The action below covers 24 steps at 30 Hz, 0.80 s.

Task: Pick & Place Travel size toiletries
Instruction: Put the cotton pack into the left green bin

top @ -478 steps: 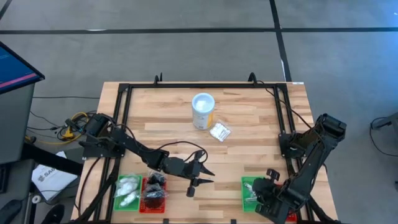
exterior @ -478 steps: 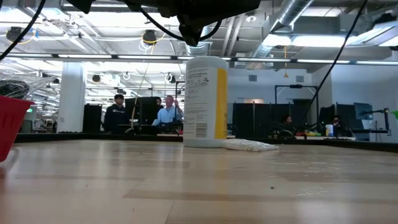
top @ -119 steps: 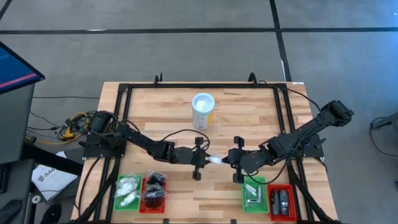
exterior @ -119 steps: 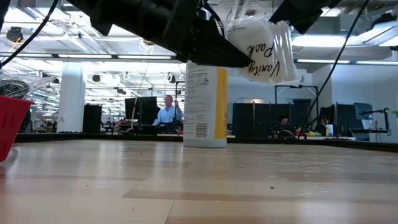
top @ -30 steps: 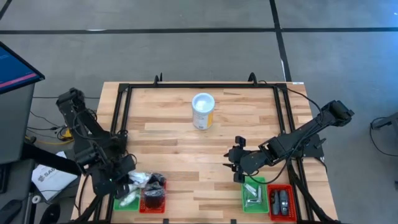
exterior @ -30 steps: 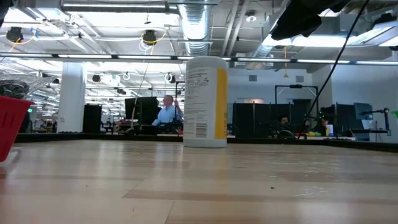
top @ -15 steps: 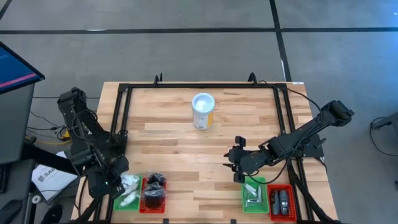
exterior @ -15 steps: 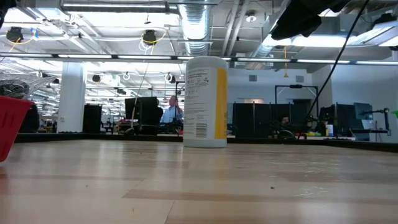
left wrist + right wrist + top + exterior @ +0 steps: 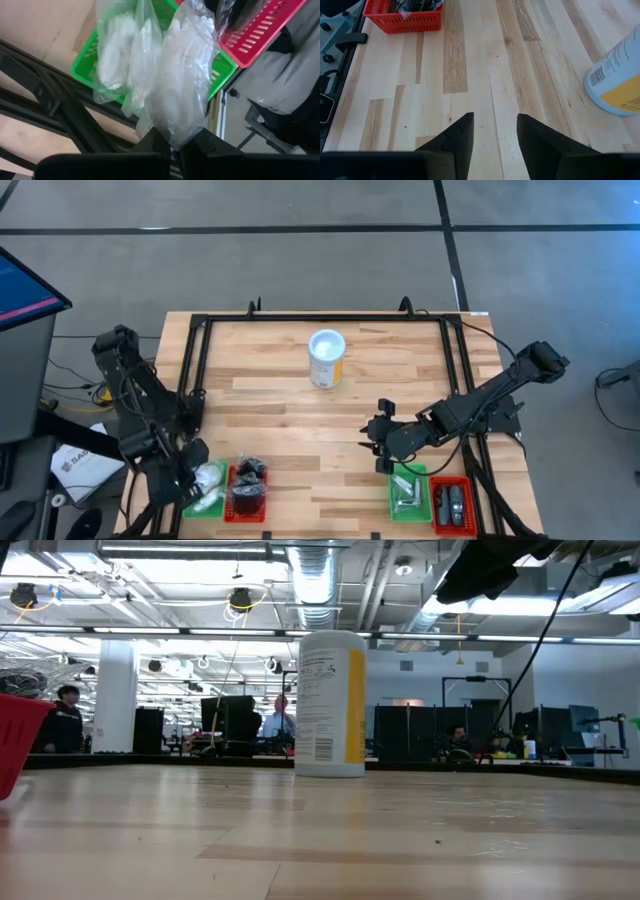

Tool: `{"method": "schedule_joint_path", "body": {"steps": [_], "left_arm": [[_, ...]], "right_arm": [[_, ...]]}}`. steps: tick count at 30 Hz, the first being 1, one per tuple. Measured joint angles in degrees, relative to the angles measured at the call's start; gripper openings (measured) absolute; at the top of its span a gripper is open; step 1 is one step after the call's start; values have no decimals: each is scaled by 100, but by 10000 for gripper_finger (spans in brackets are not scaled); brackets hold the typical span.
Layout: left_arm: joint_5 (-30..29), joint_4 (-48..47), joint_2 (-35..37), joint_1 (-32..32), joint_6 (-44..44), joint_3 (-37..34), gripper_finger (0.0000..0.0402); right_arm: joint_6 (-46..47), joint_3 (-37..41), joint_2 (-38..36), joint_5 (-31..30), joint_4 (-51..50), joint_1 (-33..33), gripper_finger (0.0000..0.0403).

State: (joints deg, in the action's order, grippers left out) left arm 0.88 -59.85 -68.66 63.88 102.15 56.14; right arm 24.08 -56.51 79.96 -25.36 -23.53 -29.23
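My left gripper (image 9: 196, 476) is at the table's near left corner, pointing steeply down and shut on a clear-wrapped white packet (image 9: 182, 85). The packet hangs over the left green tray (image 9: 87, 67), where other white packets (image 9: 117, 55) lie. The red tray (image 9: 248, 502) beside it holds black round packets (image 9: 250, 474). My right gripper (image 9: 492, 132) hovers open above bare wood, just beyond the right green tray (image 9: 394, 498), with nothing between its fingers. My left gripper pinches one end of the packet's clear wrap (image 9: 172, 136) between its two fingers. The fingers come from above, pointing steeply down. The packet hangs below them over the green tray; whether it touches the packets lying there, I cannot tell.
A tall white tub with a yellow label (image 9: 326, 358) stands at the table's far middle. A second red tray (image 9: 466, 505) with dark pieces sits at the near right corner. A black frame rail (image 9: 196, 370) runs round the table. Bare wood lies between the two arms.
My left gripper has carried the white packet a long way toward the table's near left corner, over the left green tray. Its wrist has rolled, which turned the packet about. It has closed on the packet.
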Motion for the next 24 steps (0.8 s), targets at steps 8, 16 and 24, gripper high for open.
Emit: {"method": "schedule_joint_path", "body": {"steps": [8, 16, 24], "left_arm": [[358, 100, -291, -4, 11, 0, 12], [357, 382, -565, -2, -54, 0, 14], [459, 443, -689, -2, -94, 0, 21]], "right_arm": [[0, 0, 0, 0, -2, -1, 137], [-1, 0, 0, 0, 0, -1, 136], [-1, 0, 0, 0, 0, -1, 134]]}}
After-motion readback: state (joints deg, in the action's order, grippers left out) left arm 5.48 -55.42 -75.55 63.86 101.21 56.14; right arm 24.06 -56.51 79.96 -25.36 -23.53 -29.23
